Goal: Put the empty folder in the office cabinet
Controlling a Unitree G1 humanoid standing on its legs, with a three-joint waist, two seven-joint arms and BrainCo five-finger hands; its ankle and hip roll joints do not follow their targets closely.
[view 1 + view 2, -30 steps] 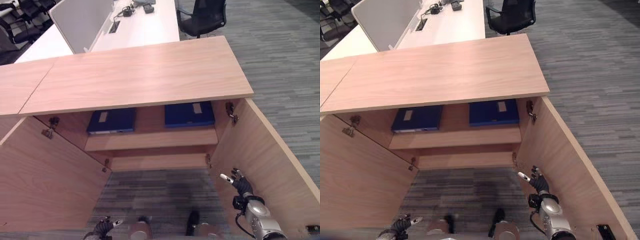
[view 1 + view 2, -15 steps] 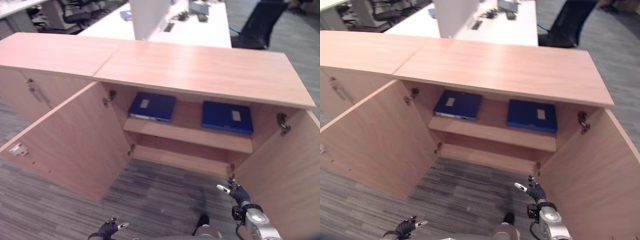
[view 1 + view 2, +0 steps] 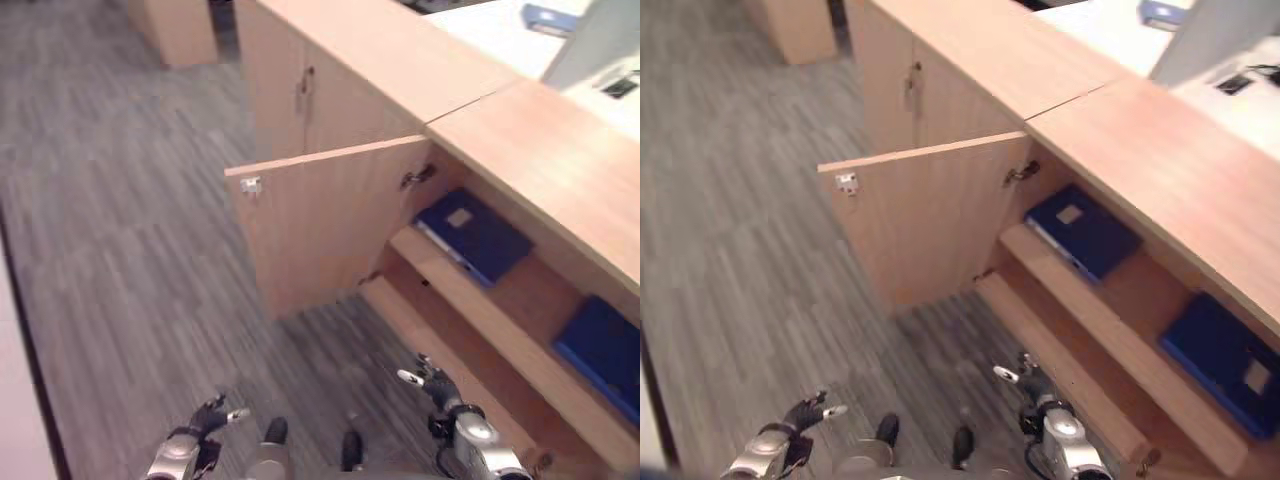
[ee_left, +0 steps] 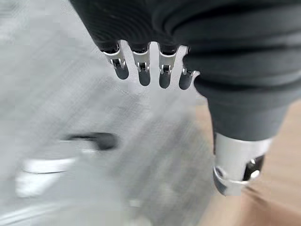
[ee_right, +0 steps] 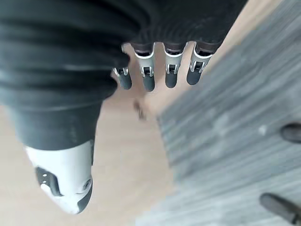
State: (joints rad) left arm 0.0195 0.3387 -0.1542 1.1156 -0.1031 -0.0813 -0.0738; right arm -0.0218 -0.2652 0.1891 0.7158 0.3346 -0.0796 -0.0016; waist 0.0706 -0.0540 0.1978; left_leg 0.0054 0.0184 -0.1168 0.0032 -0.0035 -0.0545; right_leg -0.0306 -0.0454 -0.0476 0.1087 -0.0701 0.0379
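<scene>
Low at the left: left robot hand point(image 3: 188, 448) hangs over the grey carpet floor point(image 3: 120, 250), fingers straight and relaxed, thumb apart, nothing in it; its wrist view shows the same loose spread
Left door: cabinet door point(image 3: 320, 225) stands swung wide out from the office cabinet point(image 3: 1040, 60), leaving the shelves free to reach
Upper shelf, near end: blue folder point(image 3: 472, 236) lies flat on the upper shelf point(image 3: 500, 330), label patch up, just inside the hinge side; lying flat, it sits steady under the top board with nothing propping it
Low at the middle: right robot hand point(image 3: 445, 400) is held near the front edge of the lower shelf point(image 3: 1060, 365), fingers extended and empty, holding nothing in its wrist view either
Upper shelf, far end: second blue folder point(image 3: 1225, 360) also lies flat, well apart from the first, with bare shelf between them
Task's thing: both folders rest inside the cabinet; which one is the empty one cannot be told
Judgement: with both robot hands free and two folders shelved, the placing looks done; closing the doors may be what is left
</scene>
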